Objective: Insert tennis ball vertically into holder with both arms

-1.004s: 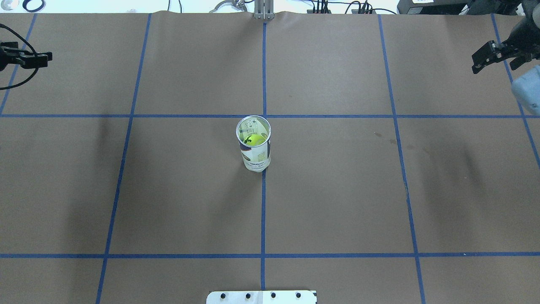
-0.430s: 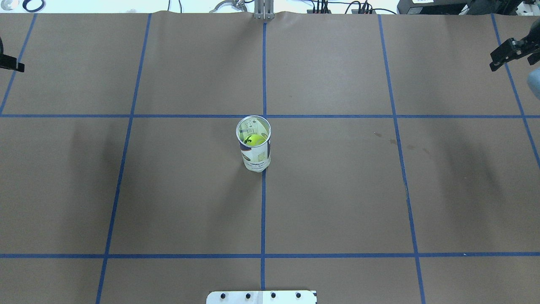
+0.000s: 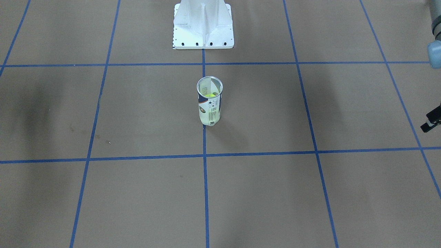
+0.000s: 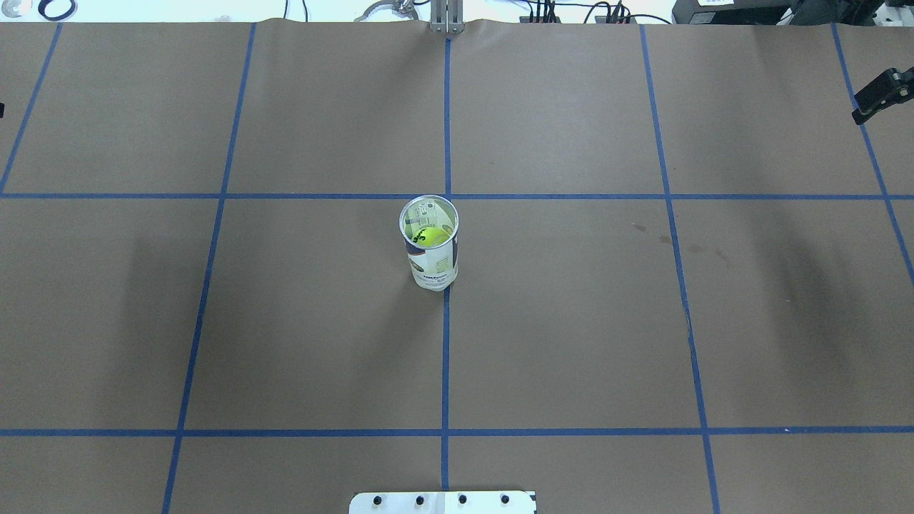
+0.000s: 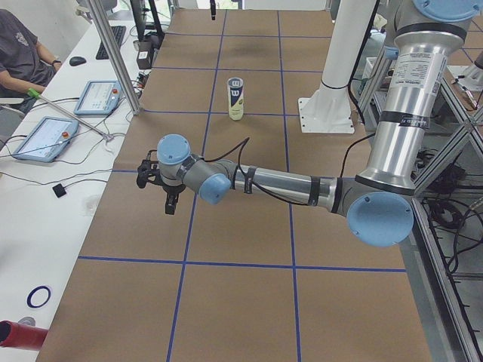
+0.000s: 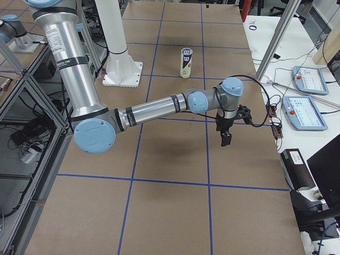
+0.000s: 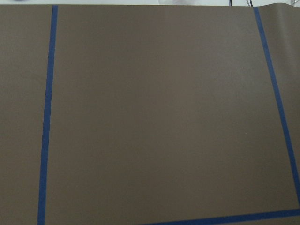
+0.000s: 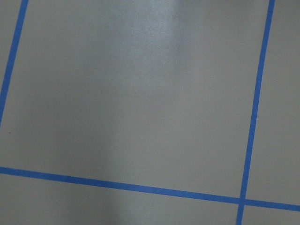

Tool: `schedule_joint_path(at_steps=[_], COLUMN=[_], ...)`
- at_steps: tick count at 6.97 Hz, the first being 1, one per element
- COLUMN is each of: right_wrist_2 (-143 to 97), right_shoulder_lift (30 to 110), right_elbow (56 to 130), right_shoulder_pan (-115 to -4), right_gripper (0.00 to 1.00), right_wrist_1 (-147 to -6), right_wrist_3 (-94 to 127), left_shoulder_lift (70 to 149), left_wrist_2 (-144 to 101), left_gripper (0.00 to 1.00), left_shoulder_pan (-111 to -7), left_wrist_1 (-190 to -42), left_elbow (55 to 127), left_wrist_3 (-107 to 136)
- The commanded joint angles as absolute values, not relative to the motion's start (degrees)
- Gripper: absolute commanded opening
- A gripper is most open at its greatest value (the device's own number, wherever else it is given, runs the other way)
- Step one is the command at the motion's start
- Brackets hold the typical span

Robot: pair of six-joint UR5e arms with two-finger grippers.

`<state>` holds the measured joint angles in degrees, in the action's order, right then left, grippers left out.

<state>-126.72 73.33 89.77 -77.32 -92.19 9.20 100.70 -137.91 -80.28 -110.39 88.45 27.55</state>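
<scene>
We find the holder (image 4: 434, 265) upright on the counter's (image 4: 571, 321) centre tape line, mouth up, with the tennis ball (image 4: 430, 236) deep inside, so we judge the insertion done. The left tool (image 5: 171, 204) and right tool (image 6: 226, 138) hang at opposite ends, well apart from it, likely to leave it undisturbed. Both are spread, not pressed together.

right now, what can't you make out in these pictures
left black two-finger pincer: cut off by the front-facing view's right edge
right black two-finger pincer: cut off by the overhead view's right edge
yellow-green tennis ball: whether more lie under it, hidden by the white label on the clear plastic can
both wrist views: neither pincer nor can shows
</scene>
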Motion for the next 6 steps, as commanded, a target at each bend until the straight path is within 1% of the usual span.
schedule_joint_path(at_steps=[1, 2, 4, 6], right_wrist_2=[-130.50, -131.39, -132.01, -131.92], right_shoulder_lift=[74.17, 75.05, 75.67, 75.85], right_elbow=[87.81, 87.72, 87.71, 87.63], right_shoulder_pan=[-80.93, -81.47, -82.26, -82.27], right_gripper=[0.99, 0.99, 0.99, 0.99], right_wrist_1=[-92.37, -92.37, -92.46, -92.37], right_wrist_3=[2.93, 1.42, -1.12, -1.41], left_shoulder_lift=[98.81, 94.61, 94.83, 94.83], left_wrist_2=[-138.52, -137.38, -132.38, -132.45], left_gripper=[0.99, 0.99, 0.99, 1.00], left_shoulder_pan=[-82.69, -82.53, -82.18, -82.09], left_wrist_1=[-99.42, -99.67, -99.84, -99.93], left_elbow=[93.59, 95.52, 96.85, 97.03], left_wrist_3=[26.10, 25.76, 25.76, 25.75])
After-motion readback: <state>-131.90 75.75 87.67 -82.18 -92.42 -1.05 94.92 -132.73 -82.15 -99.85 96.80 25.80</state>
